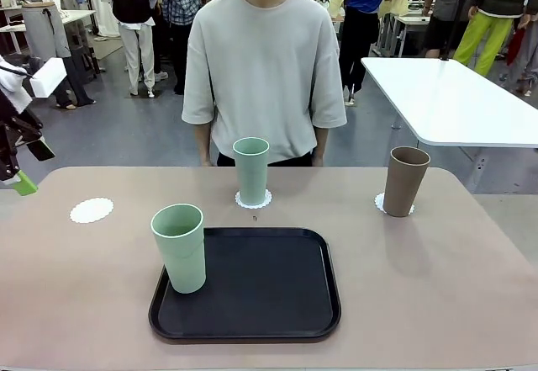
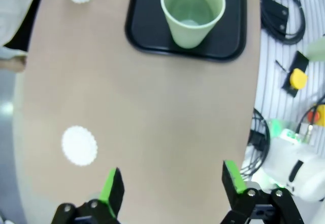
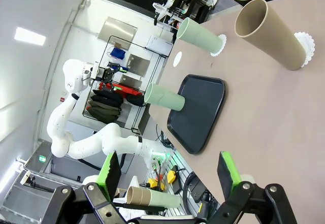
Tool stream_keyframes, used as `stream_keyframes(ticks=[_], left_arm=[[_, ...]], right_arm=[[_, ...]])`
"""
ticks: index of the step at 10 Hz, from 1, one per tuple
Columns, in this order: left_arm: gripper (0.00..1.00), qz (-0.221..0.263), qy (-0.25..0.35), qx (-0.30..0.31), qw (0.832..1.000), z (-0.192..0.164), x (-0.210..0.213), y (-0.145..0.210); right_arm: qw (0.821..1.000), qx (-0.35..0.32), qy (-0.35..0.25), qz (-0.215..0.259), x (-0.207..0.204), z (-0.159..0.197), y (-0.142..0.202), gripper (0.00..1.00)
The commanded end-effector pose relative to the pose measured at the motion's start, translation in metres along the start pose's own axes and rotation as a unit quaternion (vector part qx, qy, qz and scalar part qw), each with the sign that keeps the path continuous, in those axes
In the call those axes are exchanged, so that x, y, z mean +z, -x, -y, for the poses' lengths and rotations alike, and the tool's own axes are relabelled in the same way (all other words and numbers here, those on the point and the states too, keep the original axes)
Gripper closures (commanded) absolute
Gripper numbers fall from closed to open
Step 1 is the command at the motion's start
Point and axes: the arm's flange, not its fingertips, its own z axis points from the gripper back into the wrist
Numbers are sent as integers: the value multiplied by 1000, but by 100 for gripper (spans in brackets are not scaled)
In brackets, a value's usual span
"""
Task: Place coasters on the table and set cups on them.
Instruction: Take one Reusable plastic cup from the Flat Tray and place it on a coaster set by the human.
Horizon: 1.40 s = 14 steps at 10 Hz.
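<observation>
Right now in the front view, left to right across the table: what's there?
Left gripper → bare coaster → green cup on the tray → green cup on a coaster → brown cup on a coaster.

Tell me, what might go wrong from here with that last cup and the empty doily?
The green cup stands at the black tray's left edge; a clumsy grab could tip it. It is tall and narrow, so it might topple when set down. The bare coaster is small and light, and the open left gripper above the table could nudge it or miss.
</observation>
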Motion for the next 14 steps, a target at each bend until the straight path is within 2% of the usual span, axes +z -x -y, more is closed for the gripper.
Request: stream_keyframes(ticks=[1,2,3,5,6,7,8,10,11,12,13,14], left_arm=[[0,0,0,0,1000,0,0,0],[0,36,40,-78,995,-15,-30,0],[0,65,6,-144,987,-25,-62,3],[0,151,2,-170,974,-29,-93,10],[0,190,9,-167,967,-29,-104,15],[0,227,39,-116,966,-34,-115,20],[0,265,61,-100,957,-37,-126,25],[0,307,101,-83,943,-30,-137,38],[0,311,117,-87,939,-28,-138,40],[0,292,137,-80,943,-21,-113,36],[0,304,105,-81,944,-19,-140,36],[0,304,105,-81,944,-19,-140,36]], right_arm=[[1000,1,-7,5,0,0,0,0],[1000,1,-7,5,0,0,0,0],[1000,1,-7,5,0,0,0,0],[1000,1,-7,5,0,0,0,0],[1000,1,-7,5,0,0,0,0],[1000,1,-7,5,0,0,0,0],[1000,1,-7,5,0,0,0,0],[1000,1,-7,5,0,0,0,0],[1000,1,-7,5,0,0,0,0],[1000,1,-7,5,0,0,0,0],[1000,1,-7,5,0,0,0,0],[1000,1,-7,5,0,0,0,0]])
